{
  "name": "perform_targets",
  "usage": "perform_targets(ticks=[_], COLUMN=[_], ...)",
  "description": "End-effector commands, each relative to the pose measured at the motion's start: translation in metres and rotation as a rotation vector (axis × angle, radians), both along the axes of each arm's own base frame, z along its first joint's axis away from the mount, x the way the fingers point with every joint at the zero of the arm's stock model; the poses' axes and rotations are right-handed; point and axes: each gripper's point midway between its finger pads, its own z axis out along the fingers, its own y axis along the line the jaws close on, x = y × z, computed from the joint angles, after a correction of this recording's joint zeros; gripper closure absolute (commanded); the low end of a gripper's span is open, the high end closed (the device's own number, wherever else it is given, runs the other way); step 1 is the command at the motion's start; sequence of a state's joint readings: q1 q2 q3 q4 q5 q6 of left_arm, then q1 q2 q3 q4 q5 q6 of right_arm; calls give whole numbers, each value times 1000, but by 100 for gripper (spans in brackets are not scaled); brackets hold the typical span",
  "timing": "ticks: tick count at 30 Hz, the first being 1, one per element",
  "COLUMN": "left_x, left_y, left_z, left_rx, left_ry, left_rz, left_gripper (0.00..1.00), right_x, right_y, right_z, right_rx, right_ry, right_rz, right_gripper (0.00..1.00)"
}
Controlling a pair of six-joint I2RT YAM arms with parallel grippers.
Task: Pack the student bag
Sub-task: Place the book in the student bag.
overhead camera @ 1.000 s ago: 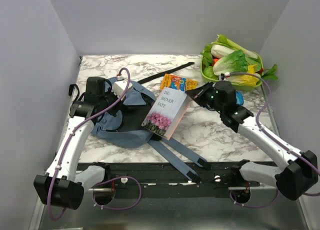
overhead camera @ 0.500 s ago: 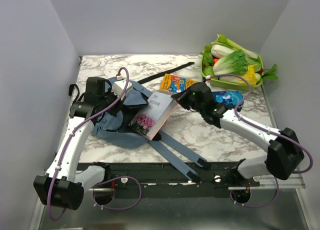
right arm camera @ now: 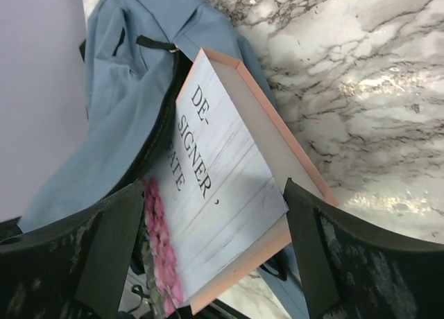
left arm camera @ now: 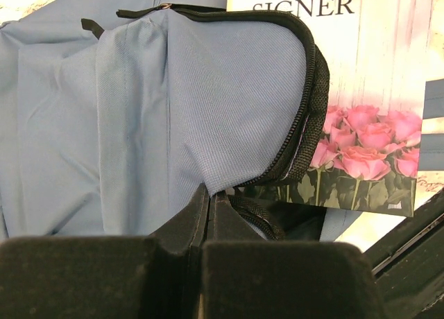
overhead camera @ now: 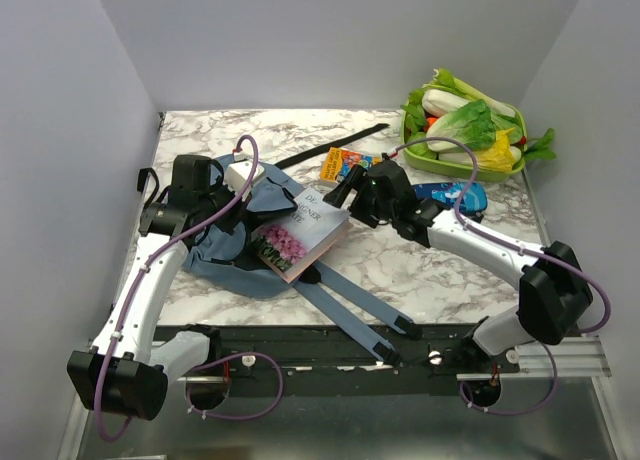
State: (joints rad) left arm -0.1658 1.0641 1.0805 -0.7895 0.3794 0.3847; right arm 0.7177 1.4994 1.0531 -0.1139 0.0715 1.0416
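Compared with a second ago: book (overhead camera: 305,230) no longer raised steep above the table (overhead camera: 430,270), but lowered almost flat and carried to the left. Rose end now tucked under the zipper rim (left arm camera: 305,104) of the bag (overhead camera: 225,265), title end out in the open. Right arm stretched further left along with it.

Judged from this: first item about half way in, packing well started but not done. Probably needs one more push toward the near left before the flap can drop.

Right gripper (right arm camera: 215,194) at the far right end of the book, fingers (right arm camera: 111,256) spread wide with the cover showing between them. No firm pinch to be seen, so taken as let go or very close to it. Left gripper (left arm camera: 208,197) closed tight on a fold of the blue cloth just beside the rim, lifting the flap so that the mouth stays open.

Bag lying on the left half of the table, in front of the left arm. Long axis running, as far as can be told, from far left to near right. Mouth facing right, toward the book. Straps (overhead camera: 360,310) trailing flat to the near right, almost to the table edge. Book lined up from far right to near left, roughly across the mouth.
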Motion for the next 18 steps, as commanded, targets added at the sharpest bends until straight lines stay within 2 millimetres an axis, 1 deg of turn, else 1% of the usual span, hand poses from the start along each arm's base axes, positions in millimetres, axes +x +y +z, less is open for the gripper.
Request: perform_targets(ticks=[1,3,6,7,9,10,12,15,16,18], left_x=[2,2,2,3,3,3,3,3,2,2], left_y=[-7,-7,-7,-7,-6,-6,-7,-7,-8,-7], left_z=[11,11,9,10,10,10,10,10,10,9], left_rx=[-29,-29,-25,-26,-24,-23,-23,-27,-28,-25], left_ry=[-42,-40,-32,-35,-35,-35,-33,-31,-31,-28], left_rz=[-31,-33,-31,-33,-33,-34,-35,-35,-36,-37], left_gripper=[100,100,100,100,100,100,100,100,100,100], right_x=[-28,-35,-45,-51,-54,-59,-57,-51,-42,-37], right_y=[-16,-22,-29,-34,-37,-35,-34,-17,-6,8], right_z=[-10,-8,-12,-16,-18,-18,-18,-11,0,13], right_rx=[-94,-105,-118,-139,-146,-138,-134,-73,-48,-19], right_ry=[39,50,80,106,115,125,127,112,80,55], right_rz=[98,100,103,104,104,129,135,188,207,256], right_gripper=[8,7,6,6,5,4,3,3,3,3])
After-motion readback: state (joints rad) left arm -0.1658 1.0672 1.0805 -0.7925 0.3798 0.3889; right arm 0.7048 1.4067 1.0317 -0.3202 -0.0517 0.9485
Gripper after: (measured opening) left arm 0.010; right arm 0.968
